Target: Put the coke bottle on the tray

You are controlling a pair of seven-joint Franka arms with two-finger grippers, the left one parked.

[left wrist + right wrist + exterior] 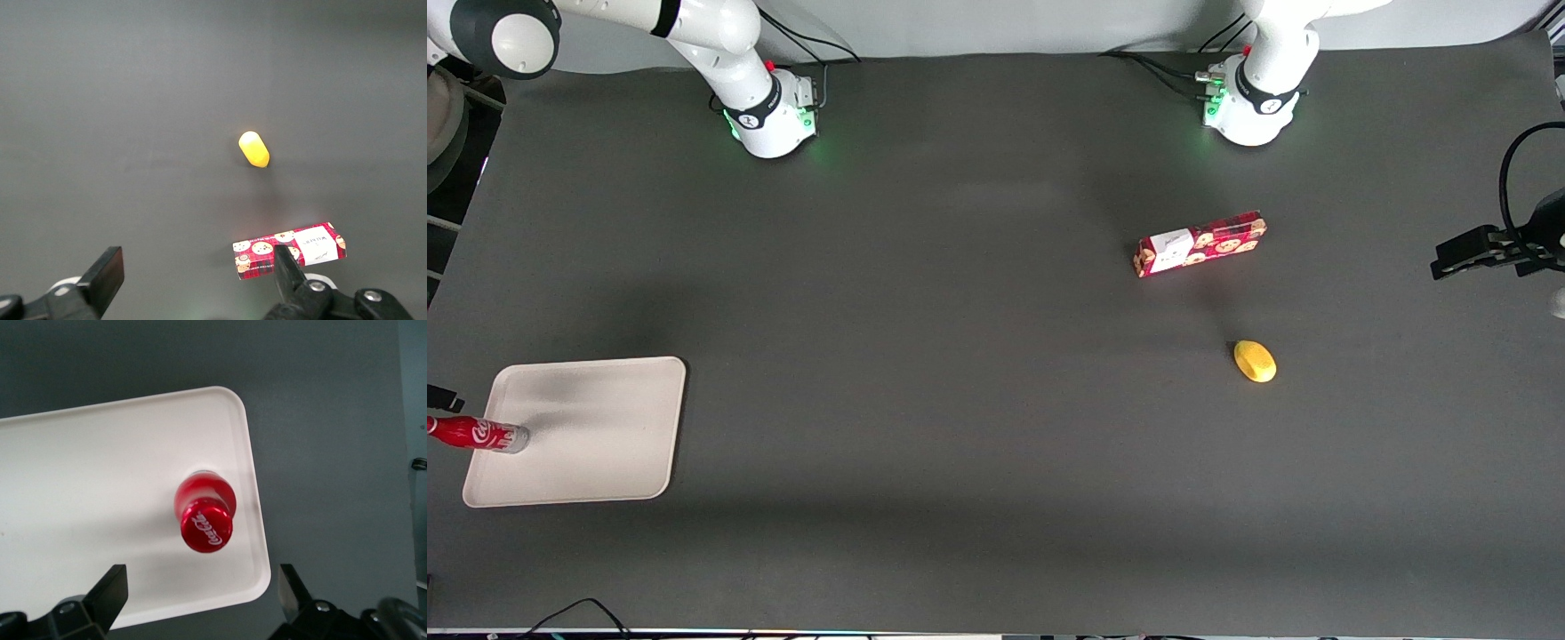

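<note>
The coke bottle (204, 512) stands upright on the tray (80, 507), seen from directly above in the right wrist view so that its red cap with white script faces the camera. The gripper (200, 597) of the working arm hangs above the tray with its jaws spread wide and holding nothing; the two dark fingertips (110, 593) flank an empty gap, and the bottle sits clear of that gap, a little ahead of the jaws and roughly on the line midway between them, touched by neither finger. The bottle stands close to one short rim of the tray and about midway along it, with bare cream-white tray surface spreading away from it under one jaw, while the other jaw hangs over the dark table (320, 420) just off the tray's rim. In the front view the coke bottle (479, 434) shows as a slim red shape with a silvery base resting on the tray (596, 427), which lies at the working arm's end of the table (960, 356). Toward the parked arm's end, well apart from the tray, lie a red cookie box (1200, 244) and, nearer the front camera than that box, a small yellow object (1255, 361).
</note>
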